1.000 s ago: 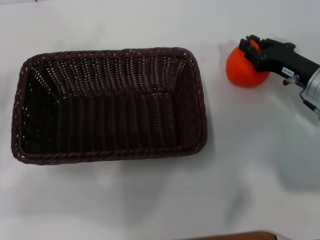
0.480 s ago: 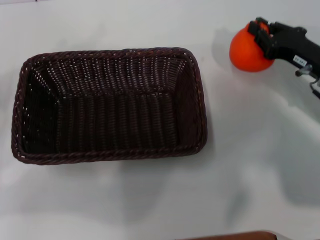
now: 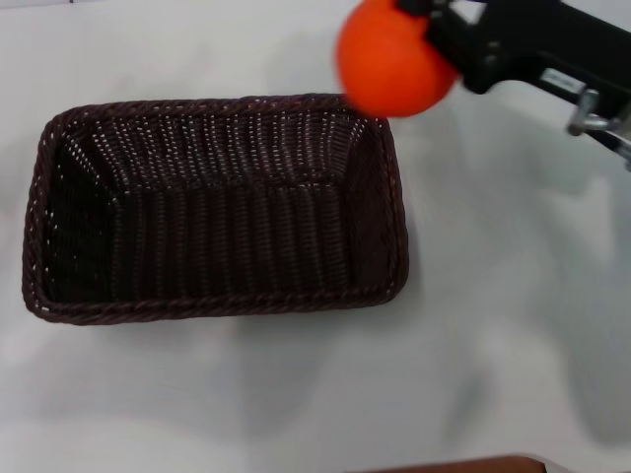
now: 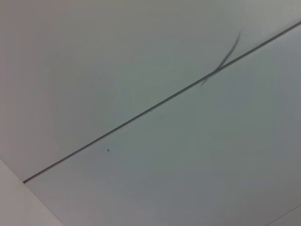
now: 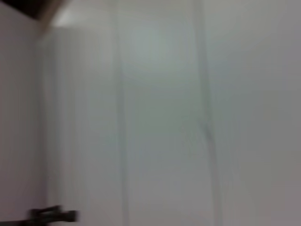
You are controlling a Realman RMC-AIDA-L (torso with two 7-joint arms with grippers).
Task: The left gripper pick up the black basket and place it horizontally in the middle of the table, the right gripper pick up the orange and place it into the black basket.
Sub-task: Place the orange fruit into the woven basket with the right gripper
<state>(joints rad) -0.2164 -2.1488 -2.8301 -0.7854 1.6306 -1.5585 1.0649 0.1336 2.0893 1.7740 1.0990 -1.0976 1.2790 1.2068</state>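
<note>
The black basket [image 3: 212, 207] lies lengthwise across the white table [image 3: 493, 325], left of centre, open side up and empty. My right gripper [image 3: 434, 34] is shut on the orange [image 3: 389, 61] and holds it in the air over the basket's far right corner. The orange looks large because it is lifted toward the camera. The left gripper is out of view; the left wrist view shows only pale surfaces with a dark line. The right wrist view shows mostly a blurred pale surface.
A brown edge [image 3: 463, 465] shows at the bottom of the head view. Bare white tabletop lies to the right of the basket and in front of it.
My right gripper has lifted the orange off the table at the far right and carried it left and up, to above the basket's far right corner. The basket has not moved.
</note>
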